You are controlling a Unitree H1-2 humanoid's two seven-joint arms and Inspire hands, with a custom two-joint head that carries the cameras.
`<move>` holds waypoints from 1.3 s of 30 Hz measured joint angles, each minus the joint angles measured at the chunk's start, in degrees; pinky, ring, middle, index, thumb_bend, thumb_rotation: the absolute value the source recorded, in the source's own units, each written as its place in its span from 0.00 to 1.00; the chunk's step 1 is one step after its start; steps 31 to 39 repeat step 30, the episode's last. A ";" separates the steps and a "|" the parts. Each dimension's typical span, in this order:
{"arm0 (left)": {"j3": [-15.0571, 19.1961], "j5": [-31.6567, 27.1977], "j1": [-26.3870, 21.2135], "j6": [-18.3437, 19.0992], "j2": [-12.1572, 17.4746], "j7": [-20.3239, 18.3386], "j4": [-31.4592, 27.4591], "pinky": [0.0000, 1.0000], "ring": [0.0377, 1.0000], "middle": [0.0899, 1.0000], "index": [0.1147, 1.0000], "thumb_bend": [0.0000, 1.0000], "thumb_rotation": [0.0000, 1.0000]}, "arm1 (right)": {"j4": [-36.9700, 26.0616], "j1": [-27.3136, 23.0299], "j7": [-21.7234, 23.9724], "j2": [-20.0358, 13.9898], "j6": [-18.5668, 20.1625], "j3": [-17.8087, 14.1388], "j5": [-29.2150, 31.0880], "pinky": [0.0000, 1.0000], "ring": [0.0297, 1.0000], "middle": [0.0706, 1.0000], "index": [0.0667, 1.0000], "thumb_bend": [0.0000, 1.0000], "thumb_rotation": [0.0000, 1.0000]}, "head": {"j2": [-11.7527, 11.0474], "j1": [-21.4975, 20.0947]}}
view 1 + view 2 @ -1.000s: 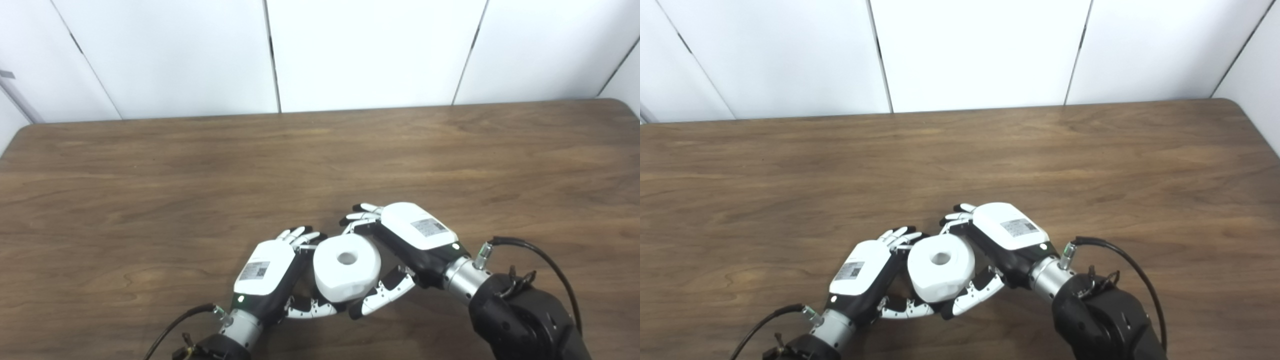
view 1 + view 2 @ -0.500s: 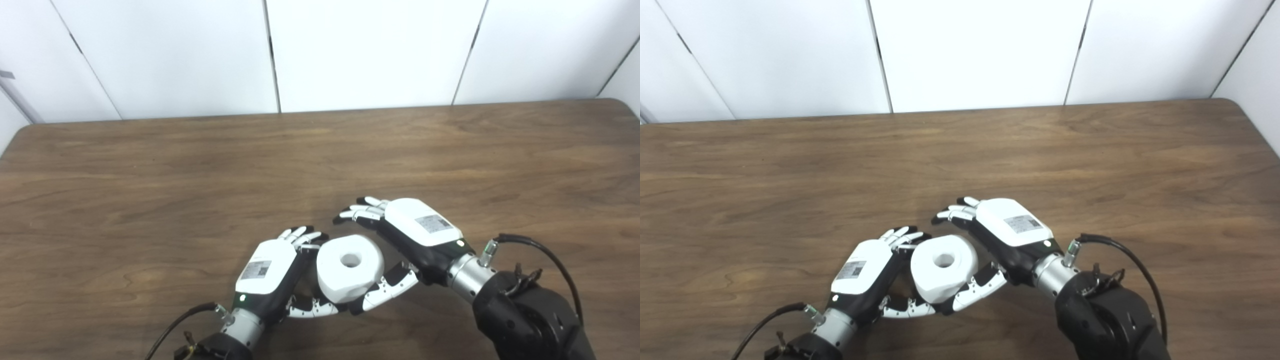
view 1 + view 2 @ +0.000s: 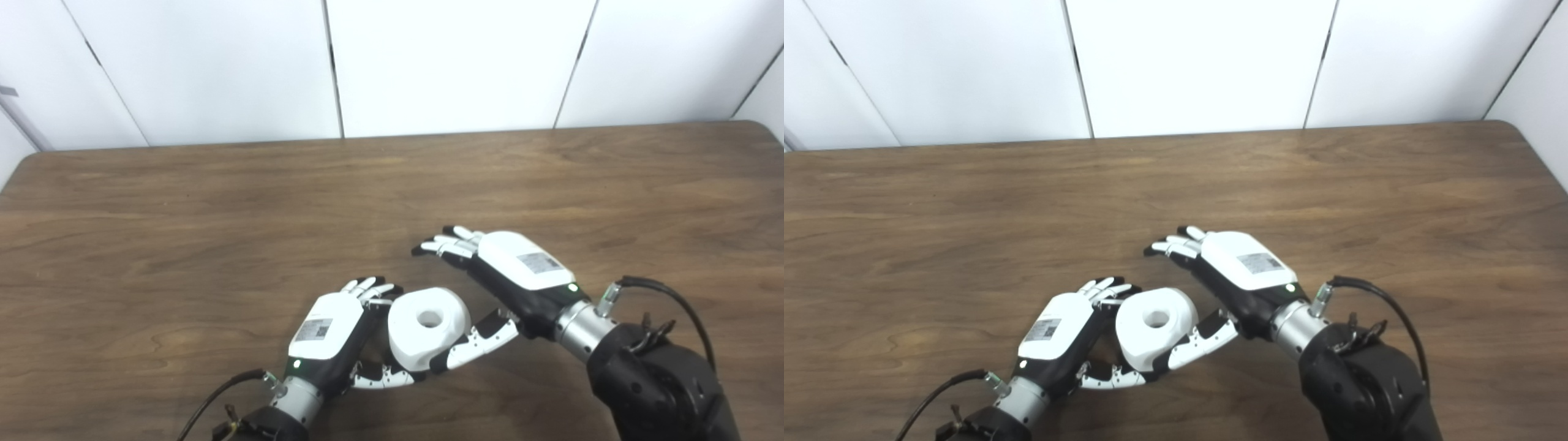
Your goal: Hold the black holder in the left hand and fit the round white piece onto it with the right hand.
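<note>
The round white piece (image 3: pixel 429 327), with a hole in its top, sits against my left hand (image 3: pixel 327 331) near the table's front edge. That hand's fingers curl in at the piece's left side and its thumb lies under the piece. The black holder is hidden beneath the white piece and inside this grip. My right hand (image 3: pixel 517 272) is open just right of the piece. Its fingers (image 3: pixel 450 245) are spread and lifted clear behind it. Its thumb (image 3: pixel 474 346) still lies close to the piece's lower right side.
The brown wooden table (image 3: pixel 184 214) stretches bare to the back and to both sides. White wall panels (image 3: pixel 447 61) stand behind its far edge. A black cable (image 3: pixel 667 300) loops over my right forearm.
My right hand has let go of the white piece, spread its fingers and drawn back up and to the right. The piece stays at my left hand, which has not moved.
</note>
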 measured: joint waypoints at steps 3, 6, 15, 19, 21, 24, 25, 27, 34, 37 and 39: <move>0.03 -0.05 0.00 -0.31 0.10 0.28 0.14 0.93 0.93 0.84 0.43 0.50 0.05 | -2.52 -0.82 2.24 0.08 2.04 -1.19 -0.04 1.00 1.00 0.95 0.91 1.00 0.49 | 0.00 -0.09; 0.10 -0.10 0.01 -0.55 0.15 0.33 0.24 0.93 0.93 0.84 0.43 0.50 0.05 | -4.90 -2.30 5.37 0.10 4.14 -2.34 -0.17 1.00 1.00 0.96 0.93 1.00 0.49 | 0.00 -0.18; 0.16 -0.07 0.02 -0.44 0.18 0.00 0.16 0.93 0.92 0.84 0.43 0.51 0.07 | -9.46 -5.35 12.02 0.20 6.42 -4.68 -1.62 0.97 1.00 0.95 0.93 1.00 0.49 | 0.18 0.18; 0.21 0.53 -0.05 -0.29 0.21 -0.24 -0.07 0.92 0.91 0.84 0.67 0.79 0.20 | -9.46 -5.32 13.10 0.40 6.37 -5.05 -2.06 0.97 1.00 0.95 0.94 1.00 0.50 | 0.26 0.26; 0.37 0.75 -0.10 0.12 0.19 -0.67 -0.39 0.92 0.91 0.85 0.73 0.85 0.24 | -9.44 -5.32 13.38 0.63 6.34 -5.08 -2.46 0.96 1.00 0.95 0.94 1.00 0.51 | 0.26 0.18; 0.81 0.67 -0.17 0.40 0.12 -1.54 -0.83 0.92 0.92 0.86 0.78 0.90 0.25 | -9.36 -5.32 13.46 1.09 6.24 -5.08 -2.69 0.95 1.00 0.95 0.93 1.00 0.52 | 0.18 0.18; 1.00 0.51 -0.16 0.43 -0.01 -1.72 -1.02 0.92 0.92 0.86 0.79 0.91 0.26 | -9.30 -5.32 13.46 1.17 6.22 -5.08 -2.69 0.94 1.00 0.95 0.93 1.00 0.52 | 0.09 0.35; 1.39 0.29 -0.10 0.52 -0.35 -2.05 -1.19 0.92 0.91 0.85 0.80 0.94 0.27 | -9.06 -5.32 13.45 1.19 6.18 -5.13 -2.68 0.96 1.00 0.95 0.93 1.00 0.53 | 0.09 0.53; 2.06 0.43 0.15 1.01 -0.80 -2.87 -1.89 0.92 0.91 0.86 0.82 0.95 0.29 | -8.48 -5.32 13.44 1.14 6.14 -5.42 -2.66 0.97 1.00 0.96 0.93 1.00 0.54 | 0.09 0.61; 2.06 0.43 0.15 1.01 -0.80 -2.87 -1.89 0.92 0.91 0.86 0.82 0.95 0.29 | -8.48 -5.32 13.44 1.14 6.14 -5.42 -2.66 0.97 1.00 0.96 0.93 1.00 0.54 | 0.09 0.61; 2.06 0.43 0.15 1.01 -0.80 -2.87 -1.89 0.92 0.91 0.86 0.82 0.95 0.29 | -8.48 -5.32 13.44 1.14 6.14 -5.42 -2.66 0.97 1.00 0.96 0.93 1.00 0.54 | 0.09 0.61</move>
